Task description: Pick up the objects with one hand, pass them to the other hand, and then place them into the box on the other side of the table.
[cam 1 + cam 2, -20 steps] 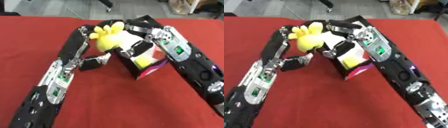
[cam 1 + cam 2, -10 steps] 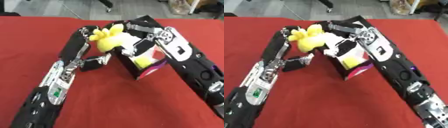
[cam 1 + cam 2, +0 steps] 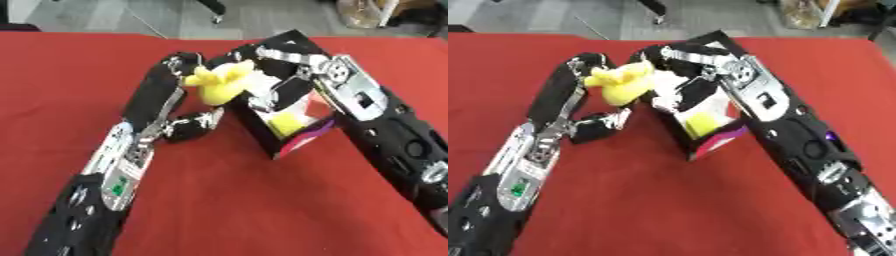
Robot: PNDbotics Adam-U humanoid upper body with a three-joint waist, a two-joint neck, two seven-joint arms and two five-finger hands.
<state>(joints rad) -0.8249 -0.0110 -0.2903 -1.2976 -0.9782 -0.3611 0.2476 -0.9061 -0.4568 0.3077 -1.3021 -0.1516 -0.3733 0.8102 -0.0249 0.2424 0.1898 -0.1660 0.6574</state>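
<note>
Left eye view: the soft yellow plush toy (image 3: pixel 219 85) is held up at twelve o'clock of the red cloth-covered worktop (image 3: pixel 219 200), right between the two arms. The left hand (image 3: pixel 179 67) comes up from seven o'clock, and its fingers are curled against the toy's left side, its thumb standing clear of it. The right hand (image 3: pixel 262 57) reaches over from three o'clock, meeting the toy at its upper right; how its fingers are set I cannot tell. Just at four o'clock of the toy stands the open black box with white inner walls and a purple edge (image 3: pixel 293 125), tilted on the cloth, with a yellow block-shaped thing (image 3: pixel 284 122) showing inside.

Right eye view: same scene, nudged leftwards. The plush toy (image 3: pixel 620 85) is held up in the air to the left of the box, the left hand (image 3: pixel 584 65) at its nine o'clock, the right hand (image 3: pixel 677 54) at its two o'clock. Grey floor (image 3: pixel 553 15) lies beyond the worktop's far edge.
</note>
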